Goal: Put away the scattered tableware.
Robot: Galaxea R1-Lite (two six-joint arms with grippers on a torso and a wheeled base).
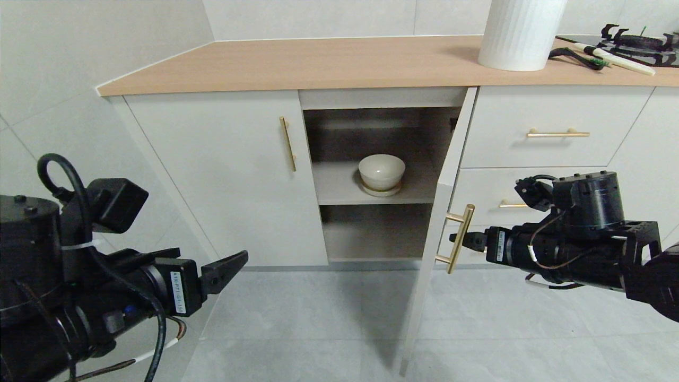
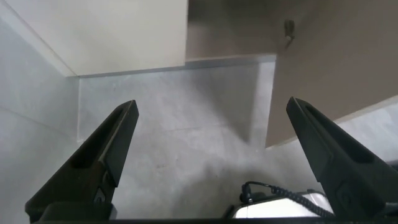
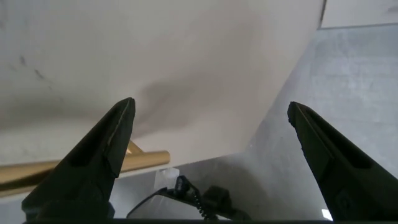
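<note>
No readable text noted: the only print is a white sticker (image 1: 179,291) on the left arm's wrist and a second sticker (image 1: 500,245) on the right arm's, characters too small to make out.

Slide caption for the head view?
Bowl shelved in the open cabinet; right gripper open by the door handle, left gripper open.
</note>
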